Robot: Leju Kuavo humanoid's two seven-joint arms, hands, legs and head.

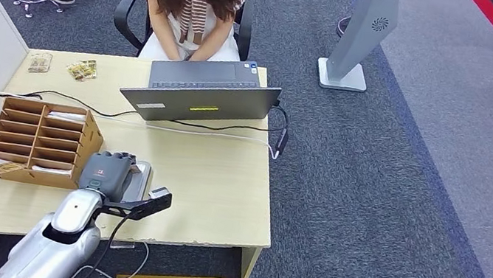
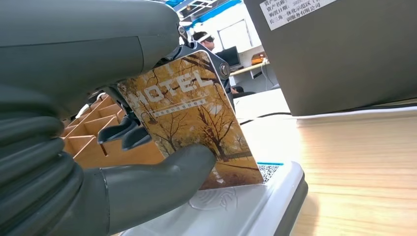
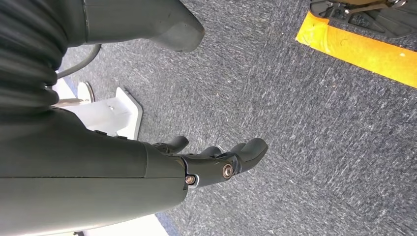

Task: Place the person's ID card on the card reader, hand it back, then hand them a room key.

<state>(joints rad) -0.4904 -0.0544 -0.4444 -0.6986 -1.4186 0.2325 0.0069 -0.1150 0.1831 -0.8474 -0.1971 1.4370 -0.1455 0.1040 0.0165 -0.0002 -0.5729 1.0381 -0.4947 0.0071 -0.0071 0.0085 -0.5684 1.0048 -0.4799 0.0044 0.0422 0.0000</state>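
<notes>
Card (image 2: 192, 128) in the left hand (image 2: 123, 162) right now, pinched between the thick thumb and the darker fingers behind it, and its face reads HOTEL over an autumn-tree print, so I'd call it the room key or a stand-in for the ID; the print alone doesn't settle which. Its lower edge sits down on the white card reader (image 2: 275, 196), the card tilted rather than flat, just beside the wooden slotted card box (image 1: 41, 140) on the table (image 1: 222, 180). From the head view the left hand (image 1: 107, 173) hovers over that reader, with the laptop (image 1: 202, 95) beyond and the person (image 1: 194, 4) seated across, hands in their lap. The right hand (image 3: 216, 162) hangs down by the carpet, fingers loosely apart, holding nothing. My read: we're in the reader step, card touching but not released, so the hand-back and the key handover both look like they're yet to come, and neither of the person's hands is reaching out for anything.
</notes>
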